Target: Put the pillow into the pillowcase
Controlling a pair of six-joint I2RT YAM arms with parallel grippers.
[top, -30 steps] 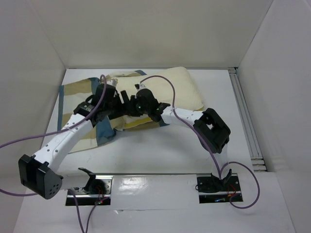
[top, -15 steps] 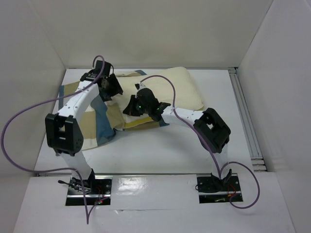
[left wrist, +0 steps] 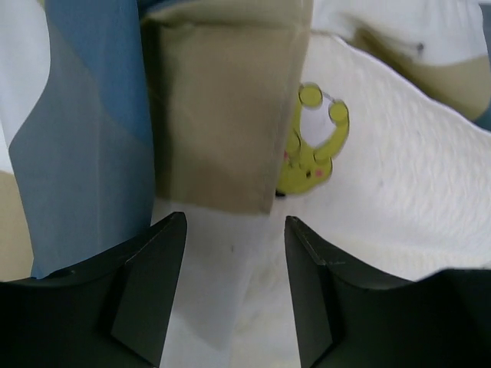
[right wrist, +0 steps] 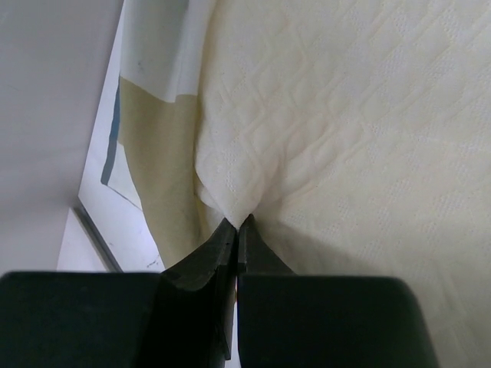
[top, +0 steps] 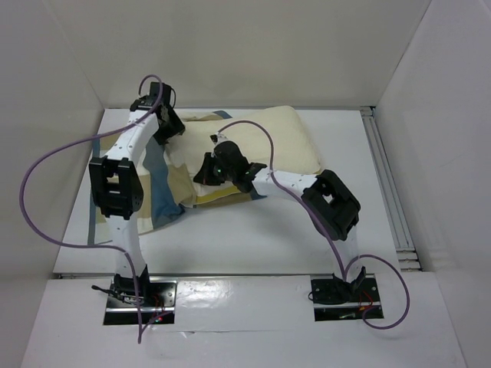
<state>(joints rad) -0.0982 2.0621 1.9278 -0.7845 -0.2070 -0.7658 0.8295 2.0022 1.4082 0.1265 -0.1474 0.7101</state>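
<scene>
The cream pillow (top: 284, 138) lies at the back of the table, its left end inside the mouth of the blue, tan and white checked pillowcase (top: 165, 195). My right gripper (top: 204, 172) is shut on a pinched fold of the pillow (right wrist: 345, 115) near the case's opening; in the right wrist view the gripper (right wrist: 239, 224) holds quilted cream cloth. My left gripper (top: 169, 130) hovers open over the back part of the pillowcase. In the left wrist view its fingers (left wrist: 149, 284) straddle a white check, with nothing between them, next to the pillow (left wrist: 399, 199).
A small yellow cartoon print (left wrist: 311, 149) shows on the cloth beside a tan check (left wrist: 222, 115). White walls close in the table on the left, back and right. A metal rail (top: 387, 192) runs along the right edge. Purple cables loop off both arms.
My left arm has reached back and come down, carrying its gripper from the pillowcase's middle to its far back-left part, jaws narrowing a little. The right gripper has kept its pinch, barely moving.
</scene>
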